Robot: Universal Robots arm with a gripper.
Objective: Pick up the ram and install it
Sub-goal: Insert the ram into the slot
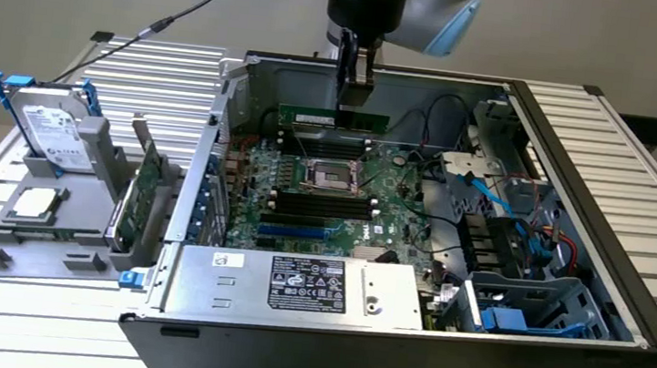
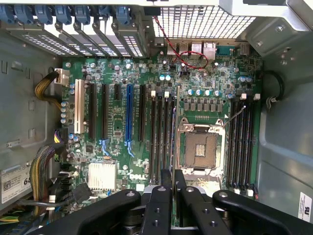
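While its two black fingers (image 2: 164, 196) stand pressed close together with only a thin slit between them, the dark gripper (image 1: 358, 97) clamps the ram (image 1: 311, 116), a long, narrow green circuit-board stick, by its upper edge, toward the end at the exterior view's right. The stick hangs level and on edge inside the open dark grey computer case (image 1: 594, 221), above the far part of the green motherboard (image 1: 240, 216). From the wrist view the gripper (image 2: 173, 174) looks straight down on the board. Just beneath it lies the square metal-framed processor socket (image 2: 203, 149), with banks of long black memory slots (image 2: 164, 129) on either side of it, all of them bare. Farther off on the board stand a blue expansion slot (image 2: 129, 117), a white slot (image 2: 77, 112) and a small silver finned heatsink (image 2: 102, 175). At the near side of the case sits a silver metal power supply box (image 1: 306, 284) with a black label. Outside the case, at the exterior view's left, a grey plastic stand (image 1: 92, 164) on the slatted aluminium table (image 1: 36, 62) holds a silver hard drive (image 1: 47, 132) in a blue bracket, and a larger green expansion card (image 1: 145, 185) with a metal bracket stands upright beside it.
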